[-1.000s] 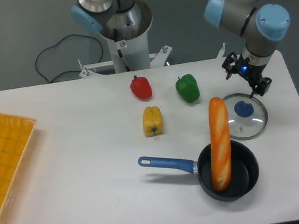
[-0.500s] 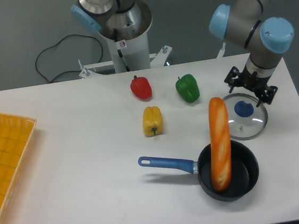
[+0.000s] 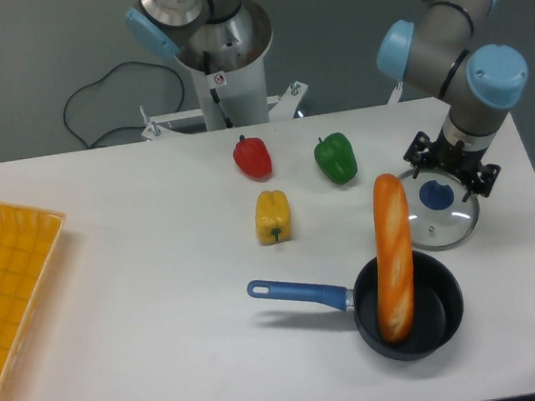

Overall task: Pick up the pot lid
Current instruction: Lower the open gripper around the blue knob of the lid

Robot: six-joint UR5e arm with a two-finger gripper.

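Over the far part of the pot lid (image 3: 443, 229), the gripper (image 3: 452, 168) has its fingers spread wide, apparently just beside the blue knob (image 3: 436, 195).

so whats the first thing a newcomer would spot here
Probably the long orange loaf, lying in the black pan at lower right and jutting out past its far rim. Next, the open gripper at upper right, by the far side of the lid. The bright yellow crate at the left edge may also catch the eye.
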